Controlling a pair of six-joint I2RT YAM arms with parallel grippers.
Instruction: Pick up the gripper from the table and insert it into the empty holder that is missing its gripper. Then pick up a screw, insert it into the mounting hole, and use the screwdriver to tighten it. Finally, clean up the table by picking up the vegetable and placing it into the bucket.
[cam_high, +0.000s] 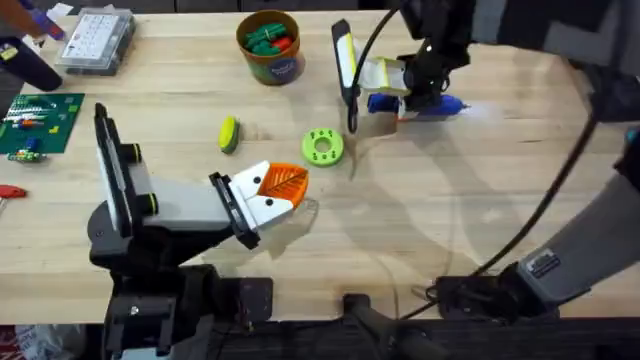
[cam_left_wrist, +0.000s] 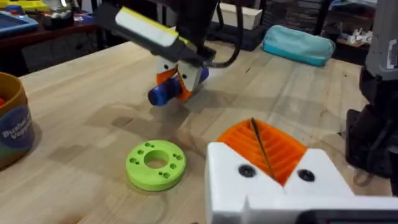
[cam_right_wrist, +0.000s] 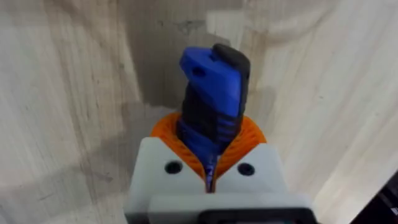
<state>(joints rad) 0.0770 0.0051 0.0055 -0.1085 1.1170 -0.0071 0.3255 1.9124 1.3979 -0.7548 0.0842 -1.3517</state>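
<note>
Screwdriver (cam_right_wrist: 211, 106): thick blue-black body, clamped in right gripper (cam_right_wrist: 208, 177) jaws; left gripper (cam_left_wrist: 272, 163) jaws pressed together, empty.

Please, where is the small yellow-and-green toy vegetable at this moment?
In the overhead view, the yellow-and-green oval toy vegetable lies on the wooden table, left of the flat lime-green ring disc and below the round brown-orange bucket.

Probably a robotics lab: circuit board (cam_high: 38, 122), parts box (cam_high: 95, 40), wooden workbench (cam_high: 450, 210).

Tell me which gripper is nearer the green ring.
Left. The left gripper sits just beside the green ring; the right gripper is farther back, closed on the screwdriver.
</note>
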